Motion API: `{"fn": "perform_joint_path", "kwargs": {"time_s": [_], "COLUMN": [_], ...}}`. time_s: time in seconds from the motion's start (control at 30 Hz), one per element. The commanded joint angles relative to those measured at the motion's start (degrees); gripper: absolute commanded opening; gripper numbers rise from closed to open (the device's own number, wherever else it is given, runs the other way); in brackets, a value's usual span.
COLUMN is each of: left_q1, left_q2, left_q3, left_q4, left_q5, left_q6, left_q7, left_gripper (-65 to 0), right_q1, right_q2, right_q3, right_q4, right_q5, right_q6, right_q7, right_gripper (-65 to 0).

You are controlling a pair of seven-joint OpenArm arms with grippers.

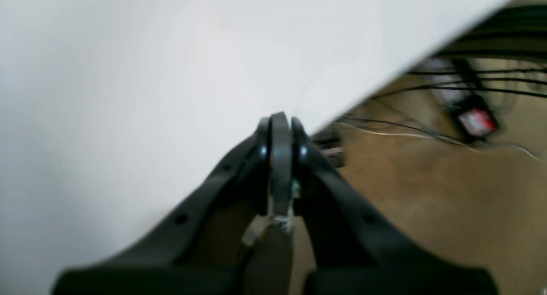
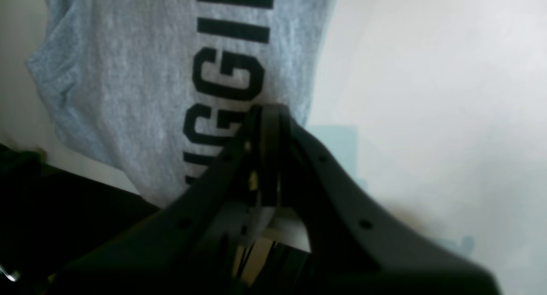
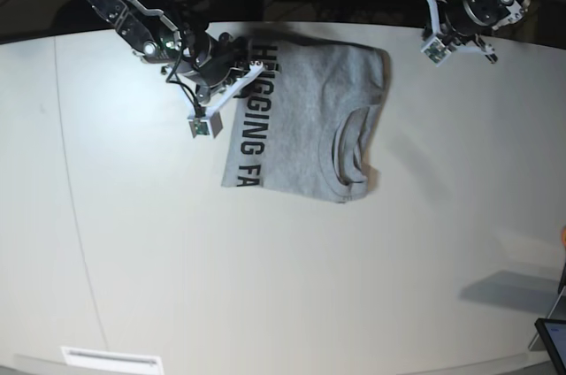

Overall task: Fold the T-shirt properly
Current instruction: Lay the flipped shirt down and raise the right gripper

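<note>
The T-shirt (image 3: 305, 118) lies folded on the white table (image 3: 265, 286) near its far edge. It is heather grey, with black block capitals running along its left side and the collar toward the right. In the right wrist view the T-shirt (image 2: 128, 85) fills the upper left. My right gripper (image 2: 267, 112) is shut, its tip over the printed letters by the cloth's edge, and I see no cloth pinched in it. The same gripper (image 3: 254, 74) shows at the shirt's upper left corner. My left gripper (image 1: 280, 120) is shut and empty, hanging over the table's edge, apart from the shirt.
Beyond the table's edge, cables (image 1: 427, 132) and a small box with a red label (image 1: 476, 122) lie on the brown floor. A white label (image 3: 110, 360) sits at the front edge. A dark screen-like object (image 3: 553, 340) stands at the bottom right corner.
</note>
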Motion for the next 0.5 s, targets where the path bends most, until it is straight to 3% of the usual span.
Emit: {"fn": "perform_joint_path", "kwargs": {"time_s": [0.0,0.1,0.33,0.47], "left_q1": [-0.80,-2.65,-5.11,-6.61], "left_q2": [-0.40,0.74,2.94,3.38], "left_q3": [1.13,4.56,5.35,4.91], "left_q4": [0.75,0.66,0.58,-0.39], "left_q5": [-0.18,-0.18,-0.18,-0.18], "left_q6": [-0.25,-0.25,-0.25,-0.25], "left_q7": [-0.79,-0.70,-0.62,-0.62], "left_gripper": [-64.5,-64.7,-64.7,-64.7], "right_q1": [0.95,1.04,-0.54,-3.53], "right_q2": [0.94,2.69,7.53,7.97], "right_q3": [0.41,0.59,4.98,6.74], "right_q4": [0.96,1.05,1.14,1.14], "right_q5": [0.13,0.13,0.65,0.57], "right_q6": [0.16,0.16,0.16,0.16], "right_q7": [0.75,0.75,0.66,0.66], "right_gripper": [-65.0,-65.0,-65.0,-65.0]}}
